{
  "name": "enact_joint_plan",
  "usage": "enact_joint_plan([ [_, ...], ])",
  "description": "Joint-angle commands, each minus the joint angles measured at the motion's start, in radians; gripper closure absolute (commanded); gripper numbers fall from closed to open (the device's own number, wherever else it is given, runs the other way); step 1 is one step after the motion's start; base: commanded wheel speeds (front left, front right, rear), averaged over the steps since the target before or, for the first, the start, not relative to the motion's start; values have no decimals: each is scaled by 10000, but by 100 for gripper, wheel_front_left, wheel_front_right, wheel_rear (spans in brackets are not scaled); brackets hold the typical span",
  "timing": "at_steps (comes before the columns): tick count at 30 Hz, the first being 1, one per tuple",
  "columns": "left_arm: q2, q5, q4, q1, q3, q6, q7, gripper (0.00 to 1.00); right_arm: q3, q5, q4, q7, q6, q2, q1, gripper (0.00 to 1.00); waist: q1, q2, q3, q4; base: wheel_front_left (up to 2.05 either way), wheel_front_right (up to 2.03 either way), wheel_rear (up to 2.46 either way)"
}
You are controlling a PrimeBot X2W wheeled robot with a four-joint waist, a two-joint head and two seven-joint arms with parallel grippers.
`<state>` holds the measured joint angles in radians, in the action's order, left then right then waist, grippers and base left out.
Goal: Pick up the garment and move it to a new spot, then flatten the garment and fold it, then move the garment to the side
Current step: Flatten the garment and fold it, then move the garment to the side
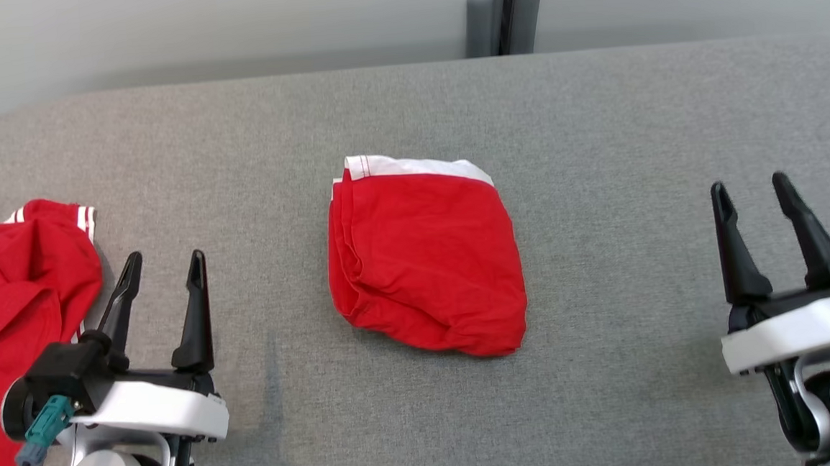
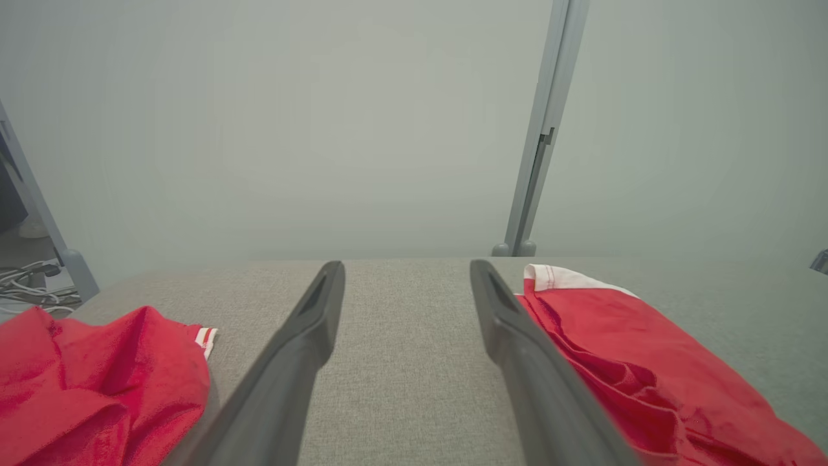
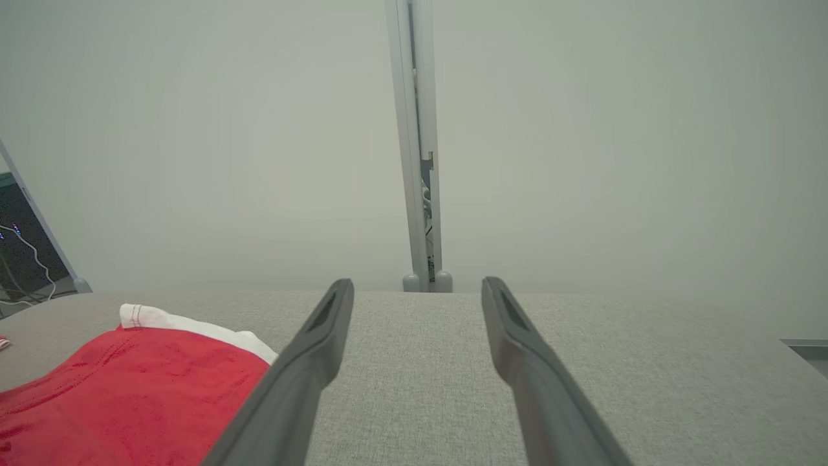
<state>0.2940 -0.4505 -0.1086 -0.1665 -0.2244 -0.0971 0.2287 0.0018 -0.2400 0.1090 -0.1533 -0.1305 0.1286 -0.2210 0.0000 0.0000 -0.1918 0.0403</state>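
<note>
Both pincers stood wide open and held nothing. Left pincer [image 1: 166,257] sat at the lower left of the head view and right pincer [image 1: 750,184] at the lower right, each with its two dark fingers [image 1: 193,311] pointing away from the robot above the grey fabric surface [image 1: 595,121].

Between them, near the middle of the surface and well apart from both, lay the garment [image 1: 424,261]. It was bright red and folded into a compact packet, roughly rectangular but rounder along its near edge. A white band with a line of red stitching ran along its far edge, widest at the far left corner. Several layered edges stacked up on its left side, showing the folds. Its top face was mostly smooth, with soft wrinkles gathering toward the near left corner, where the cloth bulged a little.

From the left wrist camera the garment lay just right of that pincer's right finger, which covered part of its edge. From the right wrist camera it lay at the lower left, partly behind the left finger.

Another red garment [image 1: 15,300] lay crumpled at the left edge of the surface, white stripes on one hem, just beside the left pincer. A grey post [image 1: 502,11] rose behind the surface against a pale wall.
</note>
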Motion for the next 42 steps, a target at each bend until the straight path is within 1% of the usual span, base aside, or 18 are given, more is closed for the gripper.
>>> enact_joint_plan([
  [1, 65, 64, 58, 154, 18, -54, -32, 0, -87, 41, -105, 79, -7, -6, 191, 0, 0, 0, 209, -73, 0, 0, 0],
  [10, 280, 54, 438, 1007, -134, -191, -295, 0, -469, 300, -857, 629, -7, -128, 1551, 0, 0, 0, 1045, -118, 0, 0, 0],
  [21, 417, -53, 619, 1669, -260, -356, -634, 0, -792, 485, -1656, 1195, -7, -259, 2536, 0, 0, 0, 1662, -154, 0, 0, 0],
  [29, 511, -98, 720, 1789, -251, -428, -743, 0, -846, 449, -1934, 1357, -7, -421, 2727, 0, 0, 0, 1771, -259, 0, 0, 0],
  [42, 594, -129, 736, 1715, -291, -529, -821, 0, -881, 360, -1857, 1365, -7, -496, 2759, 0, 0, 0, 1785, -255, 0, 0, 0],
])
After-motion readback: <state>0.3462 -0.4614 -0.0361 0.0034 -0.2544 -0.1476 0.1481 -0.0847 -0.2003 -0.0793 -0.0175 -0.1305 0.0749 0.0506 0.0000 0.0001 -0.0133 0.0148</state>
